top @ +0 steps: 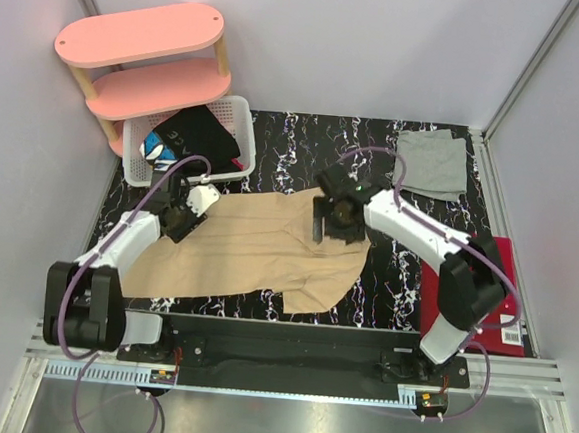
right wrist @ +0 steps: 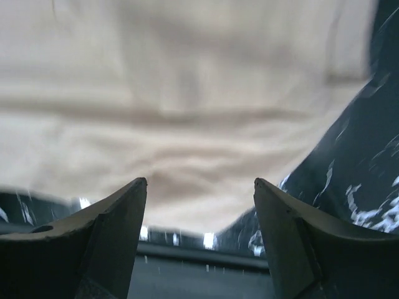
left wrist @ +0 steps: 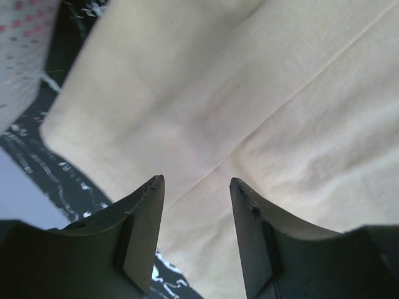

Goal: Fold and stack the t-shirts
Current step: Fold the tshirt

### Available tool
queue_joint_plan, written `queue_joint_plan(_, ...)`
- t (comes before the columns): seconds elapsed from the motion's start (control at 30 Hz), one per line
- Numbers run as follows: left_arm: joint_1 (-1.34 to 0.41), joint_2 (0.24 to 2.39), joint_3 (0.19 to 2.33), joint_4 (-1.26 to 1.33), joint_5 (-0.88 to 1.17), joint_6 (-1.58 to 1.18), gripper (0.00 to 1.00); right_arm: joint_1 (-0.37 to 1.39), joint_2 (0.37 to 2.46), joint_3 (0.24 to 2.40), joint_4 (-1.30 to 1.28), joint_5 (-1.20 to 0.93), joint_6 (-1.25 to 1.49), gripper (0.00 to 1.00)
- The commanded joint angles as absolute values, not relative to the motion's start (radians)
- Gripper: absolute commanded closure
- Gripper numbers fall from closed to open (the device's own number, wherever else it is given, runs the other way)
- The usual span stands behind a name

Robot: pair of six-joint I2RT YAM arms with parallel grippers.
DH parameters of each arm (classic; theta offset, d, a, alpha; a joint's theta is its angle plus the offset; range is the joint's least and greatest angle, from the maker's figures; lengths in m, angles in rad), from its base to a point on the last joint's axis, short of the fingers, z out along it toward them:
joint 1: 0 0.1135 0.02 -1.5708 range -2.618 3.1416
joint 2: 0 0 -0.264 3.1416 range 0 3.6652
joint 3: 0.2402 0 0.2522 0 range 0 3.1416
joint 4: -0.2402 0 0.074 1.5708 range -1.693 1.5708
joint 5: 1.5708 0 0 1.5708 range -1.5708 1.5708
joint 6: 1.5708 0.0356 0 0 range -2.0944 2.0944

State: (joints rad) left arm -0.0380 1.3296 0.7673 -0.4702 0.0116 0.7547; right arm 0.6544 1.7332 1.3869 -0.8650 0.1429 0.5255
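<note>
The large tan-beige t-shirt (top: pixel 257 249) lies spread on the black marbled table, partly folded. It fills the left wrist view (left wrist: pixel 249 93) and the right wrist view (right wrist: pixel 187 93). My left gripper (top: pixel 181 220) hovers over the shirt's left part, jaws open and empty (left wrist: pixel 196 184). My right gripper (top: pixel 331 220) is over the shirt's upper right part, jaws open and empty (right wrist: pixel 199 184). The light grey t-shirt (top: pixel 432 163) lies folded at the back right, away from both grippers.
A white basket (top: pixel 239 122) with dark clothes stands at the back left, in front of a pink two-tier shelf (top: pixel 143 35). A red flat folder (top: pixel 499 293) lies at the right edge under the right arm. Walls close in at the back, left and right.
</note>
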Motion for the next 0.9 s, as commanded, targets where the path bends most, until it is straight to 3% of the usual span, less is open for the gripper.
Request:
queue_joint_plan(0.0,-0.034,1.204,0.762,-0.537,0.034,0.768,0.46,0.788,1.616,1.241,-0.945,0.029,0.557,0.24)
queue_joint_plan(0.13,-0.034,1.183,0.741,-0.612,0.017,0.794,0.46,0.969,1.539,1.195,-0.959,-0.029,0.493,0.26)
queue_joint_plan(0.27,-0.022,1.167,0.674,-0.607,0.003,0.813,0.47,1.119,1.488,1.189,-0.948,0.052,0.42,0.27)
queue_joint_plan(0.87,0.238,1.077,0.643,-0.749,0.086,0.903,0.47,1.218,1.703,1.198,-0.723,0.064,0.302,0.33)
